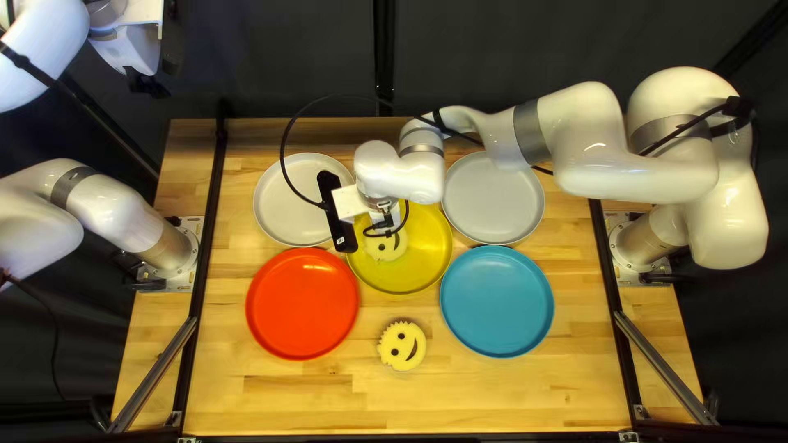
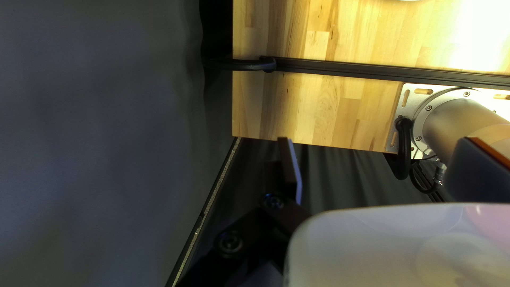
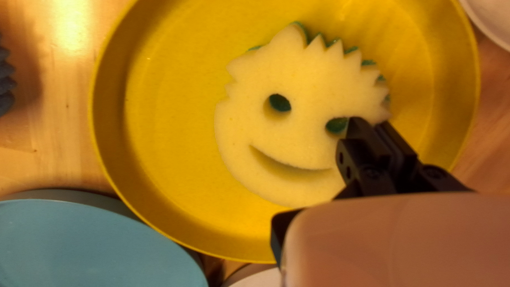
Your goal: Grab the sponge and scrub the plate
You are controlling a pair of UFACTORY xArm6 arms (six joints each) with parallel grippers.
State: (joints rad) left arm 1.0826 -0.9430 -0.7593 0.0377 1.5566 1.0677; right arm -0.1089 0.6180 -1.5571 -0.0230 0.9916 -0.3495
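In the top left view my right gripper (image 1: pixel 389 223) is over the yellow plate (image 1: pixel 423 267), above a pale yellow smiley sponge (image 1: pixel 384 248). A second smiley sponge (image 1: pixel 402 345) lies on the table between the red and blue plates. The right wrist view has my right gripper (image 3: pixel 366 126) shut, its fingertips over one eye of the sponge (image 3: pixel 297 138), which lies face up, green beneath, in the yellow plate (image 3: pixel 159 106). My left gripper (image 1: pixel 146 84) is raised beyond the table's far left corner; in its wrist view the left gripper (image 2: pixel 380 157) is open with nothing between its fingers.
A red plate (image 1: pixel 302 303), a blue plate (image 1: pixel 497 301) and two pale grey plates (image 1: pixel 283 201) (image 1: pixel 492 197) surround the yellow one. My right arm stretches over the table's far side. Black rails (image 2: pixel 340 68) run along the table's sides.
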